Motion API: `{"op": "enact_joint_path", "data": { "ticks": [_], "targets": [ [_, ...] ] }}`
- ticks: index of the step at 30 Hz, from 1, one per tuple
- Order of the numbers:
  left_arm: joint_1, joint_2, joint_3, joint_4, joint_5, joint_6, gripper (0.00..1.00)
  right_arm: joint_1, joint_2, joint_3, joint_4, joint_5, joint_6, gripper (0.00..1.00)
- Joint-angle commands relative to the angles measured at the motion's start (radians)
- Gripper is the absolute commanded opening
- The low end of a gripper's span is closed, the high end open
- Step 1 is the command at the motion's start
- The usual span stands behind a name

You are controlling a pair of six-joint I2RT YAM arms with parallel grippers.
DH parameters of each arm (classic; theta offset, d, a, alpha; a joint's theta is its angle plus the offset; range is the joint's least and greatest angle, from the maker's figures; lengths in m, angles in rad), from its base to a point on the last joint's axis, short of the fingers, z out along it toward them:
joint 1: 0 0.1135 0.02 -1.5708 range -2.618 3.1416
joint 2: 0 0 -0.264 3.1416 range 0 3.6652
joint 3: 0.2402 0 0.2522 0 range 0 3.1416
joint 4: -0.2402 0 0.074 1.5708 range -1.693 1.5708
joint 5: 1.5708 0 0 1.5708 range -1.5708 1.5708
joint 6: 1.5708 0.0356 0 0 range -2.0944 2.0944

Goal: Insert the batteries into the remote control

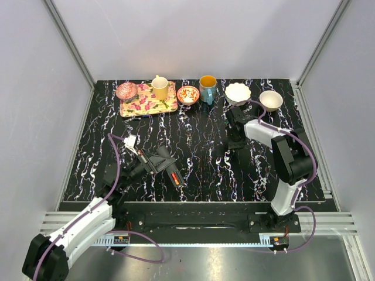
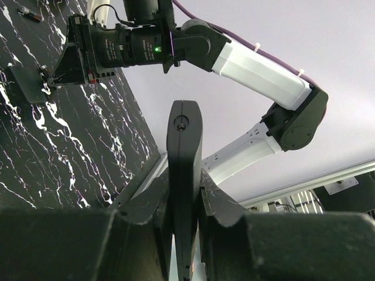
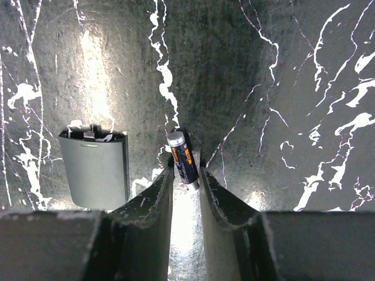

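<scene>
While the left fingers (image 2: 146, 205) are clamping the remote control (image 2: 184, 164) by its broad faces, the bar is standing edge-on between them, over the near left part of the table (image 1: 205, 170). I cannot tell from these views whether it is resting on the table or hanging clear of it.

The right fingers (image 3: 149, 199) are pinching the lower end of a battery (image 3: 183, 157). Both inner faces are appearing to touch it, and the table is lying close beneath. A grey battery cover (image 3: 94, 170) is lying flat just beside it, to the left in the right wrist view and apart from the fingers.

Handling judgement:
- **Remote:** it is looking like light, rigid, smooth plastic. It is not giving under the clamp, but it is likely sliding or pivoting if pushed from one end, even though the grip is sitting on the broad faces. Holding nearer the compartment end would probably be resisting the insertion push better.
- **Battery:** it is a small hard cylinder with a glossy wrapper, probably prone to rolling or twisting in a two-point pinch. Taking it across the middle of the barrel, leaving one end free to lead into the bay, is seeming the safer hold.
- **Risk:** only the battery's end is being gripped at present, so it may be tilting during transfer.
</scene>
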Motion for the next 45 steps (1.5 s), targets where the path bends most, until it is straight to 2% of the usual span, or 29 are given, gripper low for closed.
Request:
{"op": "enact_joint_path", "data": {
  "ticks": [1,7,9,10,12,16,23,31,32,36,37,41,45],
  "targets": [
    [-0.004,-0.009,-0.009,0.082,-0.011,0.001,0.0,-0.001,0.036,0.022,-0.023,-0.05,0.032,0.28],
    [-0.003,-0.012,-0.011,0.085,-0.011,0.001,0.0,-0.003,0.05,0.022,-0.04,-0.056,0.068,0.2],
    [-0.004,-0.01,-0.014,0.086,-0.012,-0.001,0.0,-0.003,0.057,0.021,-0.041,-0.058,0.082,0.23],
    [-0.003,-0.01,-0.012,0.09,-0.011,-0.001,0.0,-0.003,0.057,0.014,-0.041,-0.056,0.085,0.3],
    [-0.003,-0.013,-0.012,0.088,-0.009,-0.001,0.0,-0.003,0.054,0.01,-0.041,-0.059,0.093,0.34],
    [-0.003,-0.013,-0.015,0.088,-0.012,-0.001,0.0,-0.003,0.044,0.002,-0.044,-0.061,0.099,0.36],
    [-0.006,-0.004,-0.012,0.099,-0.009,-0.004,0.0,-0.003,0.048,-0.013,-0.051,-0.058,0.122,0.28],
    [-0.007,0.0,-0.017,0.105,-0.012,-0.004,0.0,-0.003,0.056,-0.033,-0.058,-0.054,0.151,0.08],
    [-0.01,0.003,-0.014,0.108,-0.009,-0.004,0.0,-0.003,0.057,-0.035,-0.058,-0.053,0.159,0.08],
    [-0.012,0.01,-0.012,0.12,-0.009,-0.008,0.0,-0.003,0.057,-0.041,-0.06,-0.045,0.167,0.23],
    [-0.014,0.008,-0.012,0.12,-0.011,-0.008,0.0,-0.003,0.054,-0.042,-0.063,-0.039,0.168,0.31],
    [-0.015,0.002,-0.017,0.117,-0.014,-0.008,0.0,-0.003,0.047,-0.044,-0.075,-0.021,0.17,0.38],
    [-0.015,0.007,-0.015,0.119,-0.012,-0.008,0.0,-0.003,0.044,-0.052,-0.081,-0.024,0.177,0.37]
  ]
}}
